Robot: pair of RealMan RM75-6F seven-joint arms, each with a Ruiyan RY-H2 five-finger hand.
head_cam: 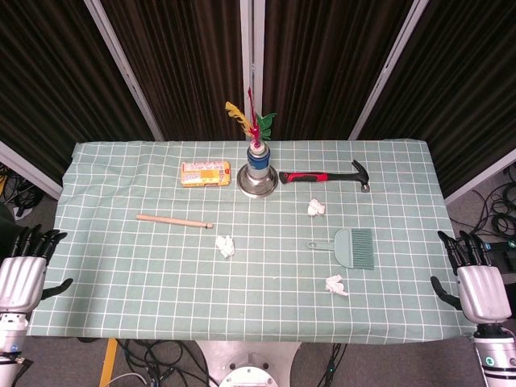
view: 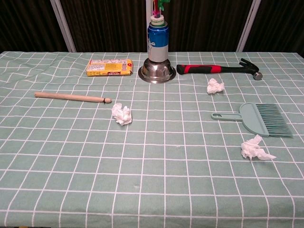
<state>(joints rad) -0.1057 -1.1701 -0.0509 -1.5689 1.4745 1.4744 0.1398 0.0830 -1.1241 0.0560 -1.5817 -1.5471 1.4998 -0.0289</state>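
Note:
My left hand [head_cam: 22,270] hovers off the table's left edge, fingers apart and holding nothing. Off the right edge, my right hand [head_cam: 477,278] is the same, fingers spread and empty. Neither hand shows in the chest view. On the green checked cloth [head_cam: 145,274] lie three crumpled paper balls: one near the middle [head_cam: 225,246] [view: 122,114], one by the hammer [head_cam: 315,208] [view: 215,86], one at the front right [head_cam: 336,285] [view: 254,148]. A small green brush [head_cam: 352,246] [view: 259,118] lies between the last two.
A blue can with coloured feathers stands on an upturned steel bowl [head_cam: 257,179] [view: 157,71] at the back centre. A red-handled hammer [head_cam: 326,176] [view: 218,69] lies to its right, a yellow packet [head_cam: 205,173] [view: 109,67] to its left. A wooden stick [head_cam: 173,220] [view: 72,97] lies left of centre.

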